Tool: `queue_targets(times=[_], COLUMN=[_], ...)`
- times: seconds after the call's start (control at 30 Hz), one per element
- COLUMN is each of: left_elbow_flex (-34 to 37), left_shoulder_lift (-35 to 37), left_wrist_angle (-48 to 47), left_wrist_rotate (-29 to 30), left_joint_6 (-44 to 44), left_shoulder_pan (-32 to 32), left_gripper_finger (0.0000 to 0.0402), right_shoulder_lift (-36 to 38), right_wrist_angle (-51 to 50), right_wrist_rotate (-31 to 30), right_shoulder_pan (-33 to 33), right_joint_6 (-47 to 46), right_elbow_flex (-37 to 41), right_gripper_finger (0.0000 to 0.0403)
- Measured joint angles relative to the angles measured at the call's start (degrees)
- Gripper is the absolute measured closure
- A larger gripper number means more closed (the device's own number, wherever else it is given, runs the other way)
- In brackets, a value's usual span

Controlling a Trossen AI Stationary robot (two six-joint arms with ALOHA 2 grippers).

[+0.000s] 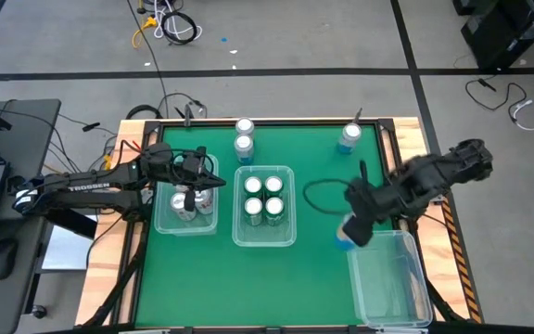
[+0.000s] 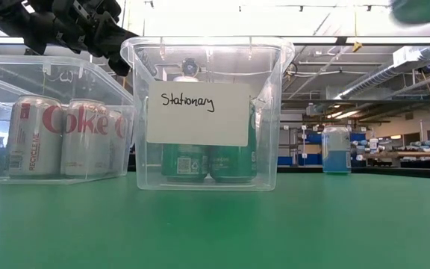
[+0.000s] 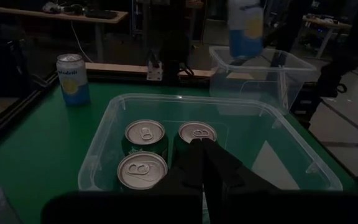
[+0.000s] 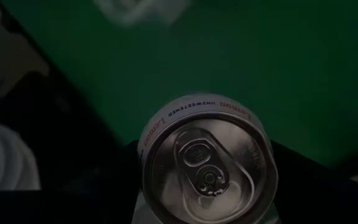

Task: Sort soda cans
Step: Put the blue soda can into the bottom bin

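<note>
My right gripper (image 1: 352, 227) is shut on a blue-and-white soda can (image 1: 345, 234), lifted beside the far left corner of the right clear bin (image 1: 406, 297). The left wrist view shows that can (image 3: 244, 25) above the bin's rim (image 3: 260, 55). My left gripper (image 1: 202, 176) is shut and holds nothing, hovering over the left bin (image 1: 160, 218), where white Coke cans (image 2: 58, 134) stand. Green cans (image 1: 263, 197) stand upright in the middle bin (image 1: 239, 237). Two cans (image 1: 244, 136) and one blue can (image 1: 349, 137) stand near the far edge. My right gripper pinches the blue can's side wall just below its top rim (image 4: 166, 124), one finger on each side. The fingers slant down at it from the table's right. The can is lifted clear of the table, and its silver top (image 4: 207, 168) faces the wrist camera.
A black cable loop (image 1: 323, 195) hangs from the right arm's wrist over the green mat. A paper label reading "Stationary" (image 2: 198, 112) is on the middle bin's near wall. Wooden rails (image 1: 406, 139) edge the table. Green mat lies bare along the near side.
</note>
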State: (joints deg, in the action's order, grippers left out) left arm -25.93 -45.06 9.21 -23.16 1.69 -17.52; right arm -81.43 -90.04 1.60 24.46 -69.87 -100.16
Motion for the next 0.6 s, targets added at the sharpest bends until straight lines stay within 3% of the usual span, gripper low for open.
queue_targets(times=[0.3, 0.6], left_elbow_flex=[0.0, 0.0], left_shoulder_lift=[0.0, 0.0], left_wrist_angle=[0.3, 1.0], left_wrist_rotate=[0.0, 0.0], left_joint_6=[0.0, 0.0], left_shoulder_pan=[0.0, 0.0], left_gripper_finger=[0.04, 0.04], right_shoulder_lift=[0.0, 0.0], right_wrist_angle=[0.0, 0.0], right_wrist_rotate=[1.7, 2.2], right_shoulder_pan=[13.1, 14.5], right_joint_6=[-20.8, -23.6], right_elbow_flex=[2.0, 17.1], right_gripper_finger=[0.0121, 0.0121])
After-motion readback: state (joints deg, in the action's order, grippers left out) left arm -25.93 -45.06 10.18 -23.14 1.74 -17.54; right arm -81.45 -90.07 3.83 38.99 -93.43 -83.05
